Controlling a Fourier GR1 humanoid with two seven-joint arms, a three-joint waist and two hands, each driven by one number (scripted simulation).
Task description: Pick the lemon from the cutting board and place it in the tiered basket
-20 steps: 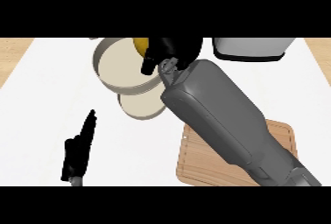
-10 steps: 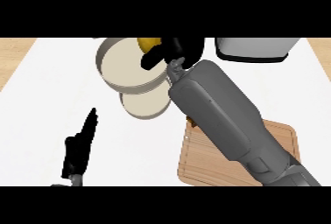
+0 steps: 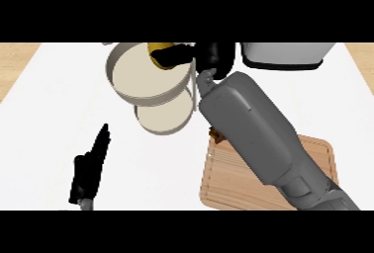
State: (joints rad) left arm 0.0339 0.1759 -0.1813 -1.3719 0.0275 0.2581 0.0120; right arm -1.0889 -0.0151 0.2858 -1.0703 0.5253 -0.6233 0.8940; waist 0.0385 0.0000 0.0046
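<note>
One lemon [image 3: 162, 53] — now farther over basket [image 3: 146, 81]

Bare counter [image 3: 58, 99] lies left of the tiered basket [image 3: 146, 84]; the black right hand crowds its right side, at the end of the grey forearm [image 3: 248, 128].

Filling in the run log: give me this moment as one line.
phase: placing | right hand: holds yellow lemon over tiered basket | left hand: resting open | wooden cutting board: lemon gone

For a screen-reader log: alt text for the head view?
The right hand holds the lemon over the tiered basket's upper tray. The wooden cutting board lies lower right; the left hand rests lower left.
</note>
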